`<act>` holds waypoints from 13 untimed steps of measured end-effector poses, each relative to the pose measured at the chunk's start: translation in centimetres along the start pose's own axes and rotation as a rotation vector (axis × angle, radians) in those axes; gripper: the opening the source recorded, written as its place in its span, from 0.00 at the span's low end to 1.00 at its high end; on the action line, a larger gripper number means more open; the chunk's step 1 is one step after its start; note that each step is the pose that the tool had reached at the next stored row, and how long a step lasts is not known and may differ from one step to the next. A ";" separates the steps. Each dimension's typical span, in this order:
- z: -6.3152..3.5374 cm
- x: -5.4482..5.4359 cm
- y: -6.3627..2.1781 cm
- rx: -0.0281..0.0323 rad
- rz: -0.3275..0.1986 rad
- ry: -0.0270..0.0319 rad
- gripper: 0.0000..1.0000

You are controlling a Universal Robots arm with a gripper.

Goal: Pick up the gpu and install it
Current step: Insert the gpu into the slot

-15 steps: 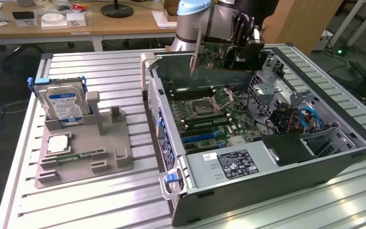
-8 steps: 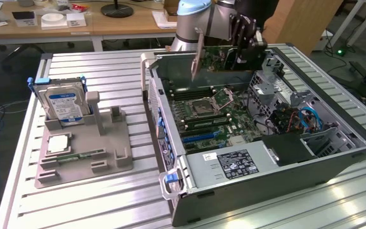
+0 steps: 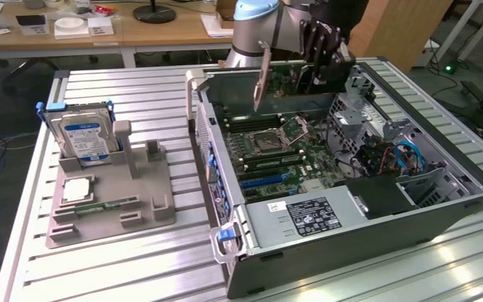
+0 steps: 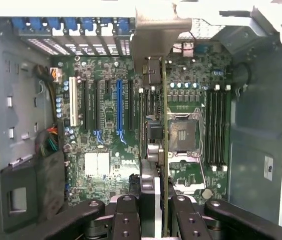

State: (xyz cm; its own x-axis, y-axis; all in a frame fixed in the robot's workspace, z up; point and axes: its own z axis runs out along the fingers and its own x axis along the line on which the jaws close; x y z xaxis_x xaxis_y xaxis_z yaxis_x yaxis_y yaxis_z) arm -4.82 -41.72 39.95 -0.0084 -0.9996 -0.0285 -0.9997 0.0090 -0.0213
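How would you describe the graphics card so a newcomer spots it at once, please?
Start at the open black computer tower. Above its green motherboard, the black gripper holds a thin flat circuit card on edge. Its tan metal strip sets it apart from the boxy silver hard drive.

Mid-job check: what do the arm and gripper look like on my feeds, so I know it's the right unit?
The arm is a smooth silver-grey tube with a light blue joint cap. The gripper is black, built of flat linkage bars joined by round pivot pins. Its fingers are black too, with small round holes down their faces.
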 end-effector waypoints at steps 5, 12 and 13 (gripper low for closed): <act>0.21 0.1 0.00 0.0026 -0.014 -0.0003 0.28; 0.49 0.1 0.03 0.0081 0.010 0.0007 0.28; 0.53 0.1 0.03 0.0080 0.013 0.0008 0.28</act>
State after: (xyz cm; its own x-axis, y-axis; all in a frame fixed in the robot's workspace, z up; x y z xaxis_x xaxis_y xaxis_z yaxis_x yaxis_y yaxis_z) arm -4.84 -41.77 39.42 -0.0213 -0.9994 -0.0281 -0.9993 0.0221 -0.0289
